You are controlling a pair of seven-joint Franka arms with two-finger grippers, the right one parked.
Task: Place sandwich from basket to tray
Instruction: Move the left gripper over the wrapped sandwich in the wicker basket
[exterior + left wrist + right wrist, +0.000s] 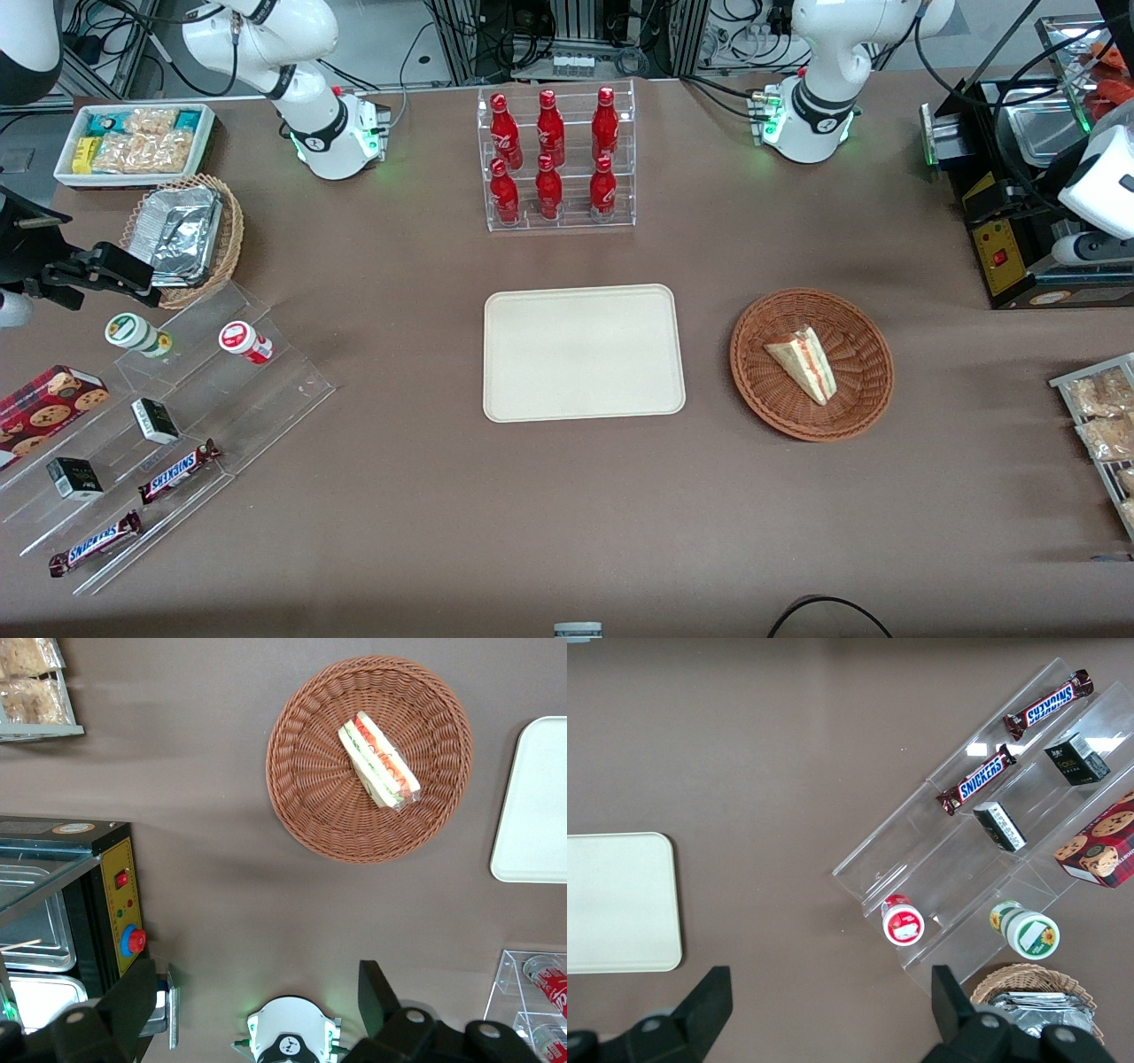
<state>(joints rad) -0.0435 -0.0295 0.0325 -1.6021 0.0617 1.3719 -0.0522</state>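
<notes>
Brown tabletop: woven round basket [811, 364] cradles triangular sandwich [804, 362]; tool [257, 1005] fingers apart, high above

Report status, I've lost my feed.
Hand open, high above table. Sandwich in basket. Tray bare, nothing between.

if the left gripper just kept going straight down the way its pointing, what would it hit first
Probably bare table. The gripper hangs open and high, pointing down at the brown surface between the basket with the sandwich and the arm's own base. Depth is hard to judge.
</notes>
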